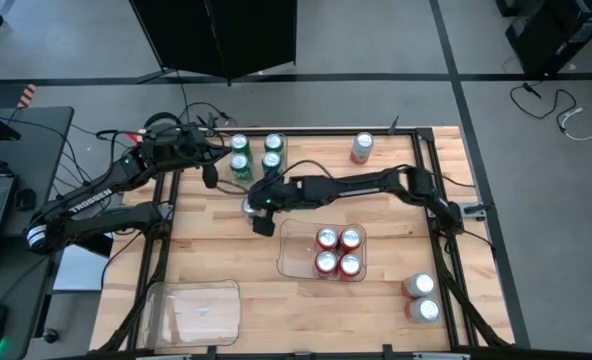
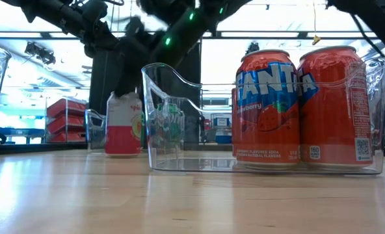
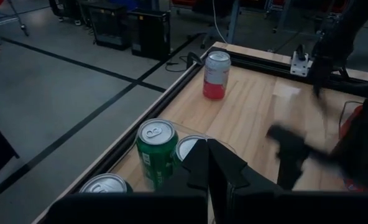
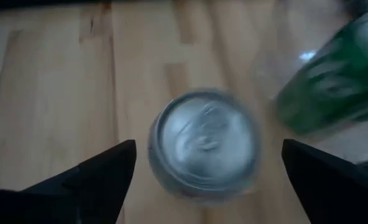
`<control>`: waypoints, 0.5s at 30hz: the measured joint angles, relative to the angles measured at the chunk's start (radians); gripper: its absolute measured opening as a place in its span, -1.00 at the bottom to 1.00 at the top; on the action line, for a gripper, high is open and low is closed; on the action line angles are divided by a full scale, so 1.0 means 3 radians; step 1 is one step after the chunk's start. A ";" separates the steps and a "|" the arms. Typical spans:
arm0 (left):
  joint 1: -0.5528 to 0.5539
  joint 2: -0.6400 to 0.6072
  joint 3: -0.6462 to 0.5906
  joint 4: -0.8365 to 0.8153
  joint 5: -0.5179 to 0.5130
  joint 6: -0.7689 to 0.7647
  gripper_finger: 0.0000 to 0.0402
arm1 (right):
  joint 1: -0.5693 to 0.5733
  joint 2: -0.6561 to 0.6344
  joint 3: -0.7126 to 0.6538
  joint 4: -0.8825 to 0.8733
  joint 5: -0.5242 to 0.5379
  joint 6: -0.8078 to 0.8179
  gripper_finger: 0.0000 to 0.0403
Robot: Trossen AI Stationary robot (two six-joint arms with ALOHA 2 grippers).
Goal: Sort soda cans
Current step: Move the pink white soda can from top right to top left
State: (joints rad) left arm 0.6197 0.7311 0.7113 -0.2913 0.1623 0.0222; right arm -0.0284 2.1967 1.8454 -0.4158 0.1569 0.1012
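Observation:
A silver-white soda can (image 4: 202, 143) with a red lower half (image 2: 123, 123) stands upright on the wooden table (image 1: 216, 250), left of centre. My right gripper (image 4: 207, 146) hangs open just above it, one finger on either side with a gap at each (image 1: 259, 212). Several green cans (image 1: 256, 155) stand together at the far middle, in what looks like a clear tray. My left gripper (image 3: 212, 155) is shut just left of them (image 1: 209, 172), holding nothing. Several red cans (image 1: 338, 251) stand in a clear tray (image 1: 294, 250).
Another silver-white can (image 1: 362, 148) stands alone near the far edge. Two more cans (image 1: 422, 298) stand at the near right. A second clear tray (image 1: 198, 312) lies at the near left. A black frame (image 1: 441, 180) runs along the table's edges.

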 joint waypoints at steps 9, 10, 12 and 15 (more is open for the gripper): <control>0.0000 0.0001 0.0000 -0.0012 0.0000 0.0000 -1.00 | -0.0015 -0.0882 0.0001 -0.0966 0.1000 -0.0262 0.98; 0.0000 0.0001 0.0000 -0.0028 0.0000 0.0000 -1.00 | -0.0033 -0.0986 0.0003 -0.1142 0.1090 -0.0212 0.98; 0.0000 0.0001 0.0000 -0.0067 0.0000 0.0014 -1.00 | -0.0102 -0.1172 -0.0030 -0.1479 0.1180 -0.0043 0.96; 0.0000 0.0001 -0.0001 -0.0099 -0.0001 0.0056 -1.00 | -0.0244 -0.1452 -0.0346 -0.1718 0.1207 0.0190 0.93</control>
State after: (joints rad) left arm 0.6197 0.7315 0.7109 -0.3212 0.1621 0.0388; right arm -0.1017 1.7611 1.7415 -0.9311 0.5191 0.1582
